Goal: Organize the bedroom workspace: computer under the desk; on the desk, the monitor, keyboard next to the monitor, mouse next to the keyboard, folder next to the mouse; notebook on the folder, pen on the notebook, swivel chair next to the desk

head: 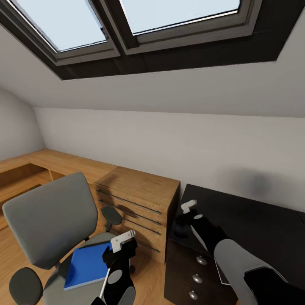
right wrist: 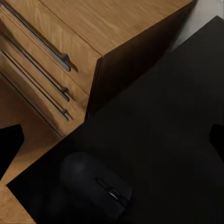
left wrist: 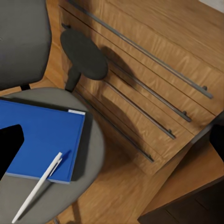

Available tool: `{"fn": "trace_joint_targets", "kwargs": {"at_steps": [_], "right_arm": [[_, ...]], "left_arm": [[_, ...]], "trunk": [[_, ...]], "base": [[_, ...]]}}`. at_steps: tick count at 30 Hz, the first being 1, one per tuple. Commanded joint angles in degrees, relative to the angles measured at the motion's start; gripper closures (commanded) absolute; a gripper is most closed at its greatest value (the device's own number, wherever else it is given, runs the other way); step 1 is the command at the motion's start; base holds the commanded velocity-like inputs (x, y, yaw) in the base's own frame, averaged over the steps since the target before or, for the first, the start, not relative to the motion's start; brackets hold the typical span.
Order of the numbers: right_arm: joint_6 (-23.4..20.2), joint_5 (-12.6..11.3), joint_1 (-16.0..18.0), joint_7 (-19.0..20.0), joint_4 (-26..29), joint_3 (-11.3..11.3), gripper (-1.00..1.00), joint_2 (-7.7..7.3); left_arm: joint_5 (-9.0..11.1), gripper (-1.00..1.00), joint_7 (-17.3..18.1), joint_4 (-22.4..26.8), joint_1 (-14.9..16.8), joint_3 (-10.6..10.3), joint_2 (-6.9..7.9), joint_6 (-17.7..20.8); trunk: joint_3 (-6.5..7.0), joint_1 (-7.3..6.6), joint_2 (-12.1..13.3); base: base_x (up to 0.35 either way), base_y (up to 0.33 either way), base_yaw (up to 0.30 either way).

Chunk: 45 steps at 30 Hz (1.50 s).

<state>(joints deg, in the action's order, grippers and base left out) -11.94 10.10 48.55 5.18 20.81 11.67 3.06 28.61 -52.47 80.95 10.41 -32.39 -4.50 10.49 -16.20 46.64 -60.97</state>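
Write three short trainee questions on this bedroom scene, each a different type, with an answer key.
1. True or false: the folder lies on the swivel chair seat.
2. What rests partly on the folder?
A. the pen
B. the mouse
C. a drawer handle
3. Fill in: the mouse sits on the black ____, near its corner beside the wooden drawer chest.

Key
1. True.
2. A. The pen's upper end overlaps the folder's edge; its lower end lies on the seat.
3. desk.
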Motion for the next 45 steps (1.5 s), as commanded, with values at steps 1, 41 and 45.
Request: {"fn": "trace_joint_targets", "kwargs": {"at_steps": [1, 41, 45], "right_arm": [[-0.33, 2.42, 0.0, 1.7, 0.05, -0.01, -1.0, -0.05], [3.91, 5.62, -0.03, 8.61, -1.92, 0.04, -1.0, -2.27], [3.86, 5.53, -0.03, 8.69, -1.92, 0.02, -1.0, -2.23]], "left_arm": [[0.14, -1.0, -0.36, 0.08, 0.06, -0.06, 0.02, 0.36], [9.98, -1.0, -16.23, 9.39, -0.21, 16.34, -0.51, 6.99], [9.98, -1.0, -16.72, 9.47, -0.21, 15.85, -0.51, 7.0]], "trunk": [[-0.08, 0.01, -0.05], [-0.97, 1.1, -2.06], [-1.69, 1.98, -3.66]], "base": [[0.0, 0.0, 0.0], [0.0, 0.0, 0.0], [0.0, 0.0, 0.0]]}}
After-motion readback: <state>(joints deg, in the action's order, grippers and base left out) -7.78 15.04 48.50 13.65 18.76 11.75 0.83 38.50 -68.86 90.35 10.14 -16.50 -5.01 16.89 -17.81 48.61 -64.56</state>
